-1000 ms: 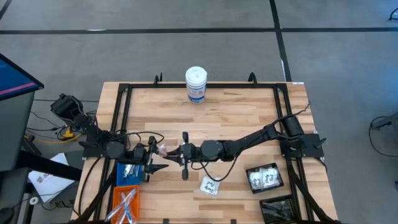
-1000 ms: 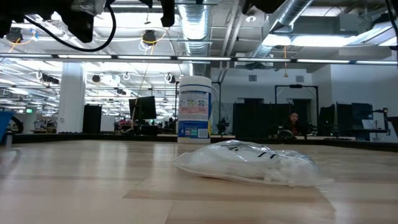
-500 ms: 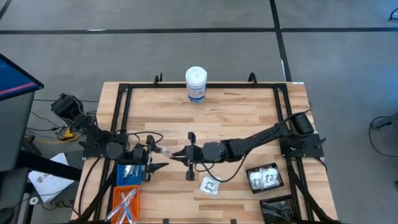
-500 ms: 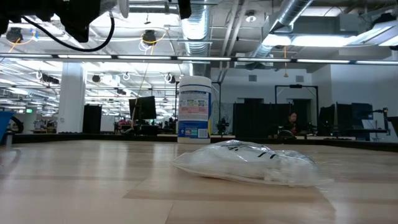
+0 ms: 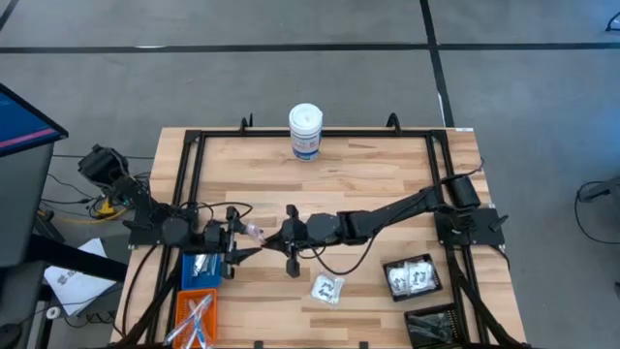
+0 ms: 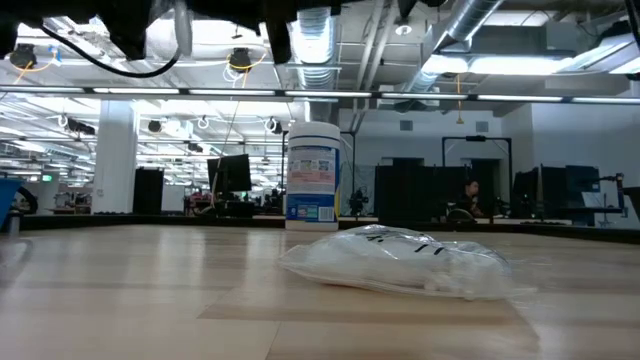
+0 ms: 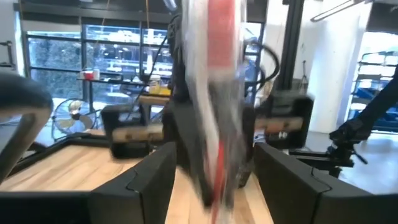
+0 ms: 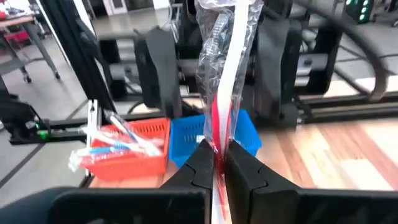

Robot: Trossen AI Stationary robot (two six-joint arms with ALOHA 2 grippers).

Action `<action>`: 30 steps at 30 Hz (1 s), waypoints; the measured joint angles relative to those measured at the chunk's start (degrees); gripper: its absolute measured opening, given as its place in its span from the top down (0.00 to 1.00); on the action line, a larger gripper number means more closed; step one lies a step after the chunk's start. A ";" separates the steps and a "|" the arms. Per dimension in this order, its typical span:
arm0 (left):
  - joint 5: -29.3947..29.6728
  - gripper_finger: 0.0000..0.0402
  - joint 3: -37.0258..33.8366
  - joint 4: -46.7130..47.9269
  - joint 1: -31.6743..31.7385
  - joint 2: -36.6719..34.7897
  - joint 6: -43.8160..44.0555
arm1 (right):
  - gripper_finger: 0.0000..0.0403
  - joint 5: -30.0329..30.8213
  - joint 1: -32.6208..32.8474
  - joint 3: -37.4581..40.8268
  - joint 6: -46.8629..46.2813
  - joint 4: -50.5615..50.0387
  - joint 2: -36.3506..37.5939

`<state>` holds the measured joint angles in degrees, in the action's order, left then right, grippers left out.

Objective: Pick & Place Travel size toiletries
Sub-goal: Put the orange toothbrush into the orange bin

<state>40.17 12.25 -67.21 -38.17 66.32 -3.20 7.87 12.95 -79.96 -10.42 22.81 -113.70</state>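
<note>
Both arms meet above the table (image 5: pixel 368 174) left of centre. The right gripper (image 8: pixel 214 163) is pinched tight on the lower end of a white-and-red stick (image 8: pixel 225 93) in a clear wrapper; in the high view the stick (image 5: pixel 255 232) hangs between the two grippers. The left gripper (image 5: pixel 242 246) faces it with fingers (image 7: pixel 149 180) spread wide, one on each side of the stick, not closed on it. Behind the stick, the blue bin (image 8: pixel 233 134) and the orange bin (image 8: pixel 127 149) stand side by side; the orange one holds more wrapped sticks. A clear packet (image 6: pixel 400 262) lies on the table near the front edge. Two further packets sit in a black tray (image 5: pixel 414 277) at the right. A white canister (image 5: pixel 305 131) stands at the far edge.
</note>
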 joint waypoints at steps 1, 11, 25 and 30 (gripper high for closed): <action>-0.83 0.48 0.00 -0.35 0.34 0.02 -0.01 | 0.98 -0.11 0.00 0.03 -0.15 -0.20 -0.18; -3.04 0.62 0.00 -2.44 2.27 0.02 0.43 | 0.98 0.14 -0.37 -0.02 -0.15 0.16 -0.01; -10.65 0.94 0.00 -2.41 7.08 0.04 2.36 | 0.98 1.20 -0.66 -0.02 0.81 0.30 0.01; -10.52 0.95 0.00 -2.36 6.97 0.02 2.87 | 0.96 1.21 -0.63 -0.02 1.46 0.26 0.01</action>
<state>29.64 12.25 -69.57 -31.20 66.35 -0.34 9.08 12.32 -79.99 -8.96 23.07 -113.69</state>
